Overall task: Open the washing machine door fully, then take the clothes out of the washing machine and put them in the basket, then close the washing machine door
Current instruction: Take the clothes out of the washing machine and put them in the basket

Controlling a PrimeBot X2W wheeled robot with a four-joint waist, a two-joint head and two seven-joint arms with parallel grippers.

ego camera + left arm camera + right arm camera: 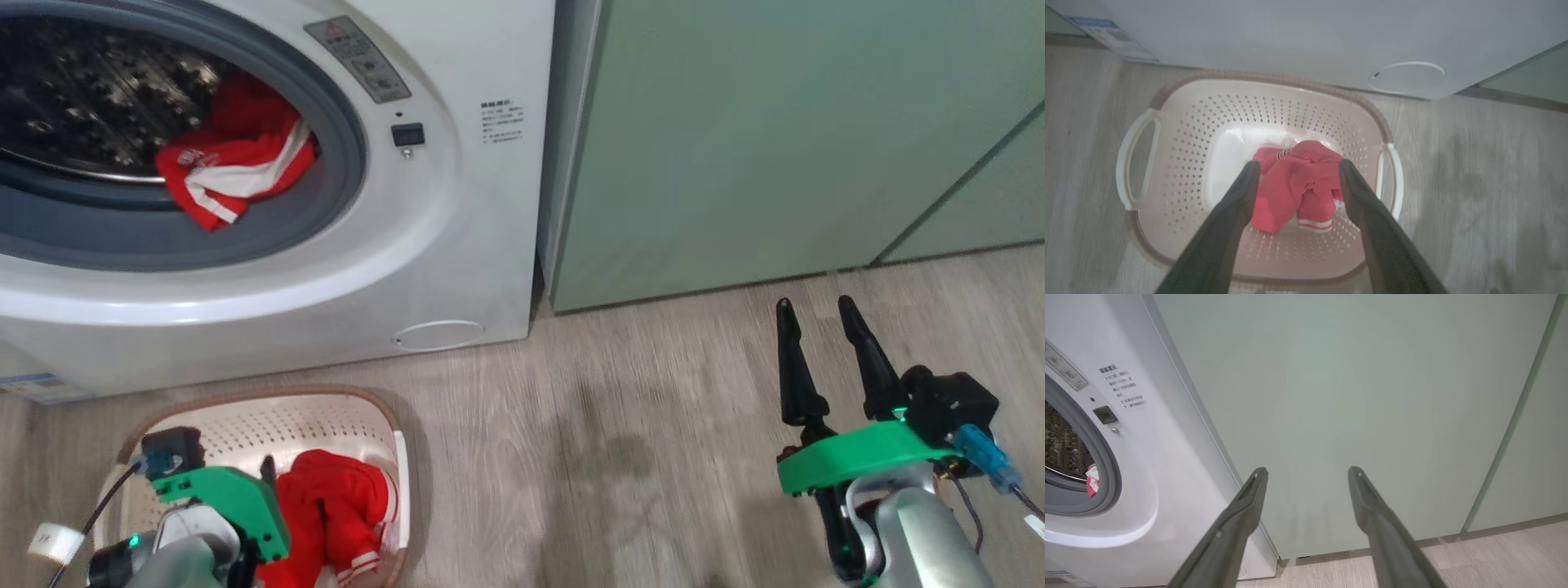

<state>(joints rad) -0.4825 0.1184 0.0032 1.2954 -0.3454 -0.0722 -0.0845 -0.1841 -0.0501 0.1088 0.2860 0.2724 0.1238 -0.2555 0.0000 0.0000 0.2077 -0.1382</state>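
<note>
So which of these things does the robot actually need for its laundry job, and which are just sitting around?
Part of the job: washing machine; basket; red garment in the drum; red garment in the basket.
Just there: pale-green cabinets; wooden floor.

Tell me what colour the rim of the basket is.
The basket rim is brown, above cream-white perforated walls; the left wrist view shows it best.

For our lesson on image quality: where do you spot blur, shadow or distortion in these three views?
Head view: floor blur-streaked, faintly shadowed. Left wrist view: basket sharper than smeared floor. Right wrist view: washing machine edge leans, little blur.
</note>
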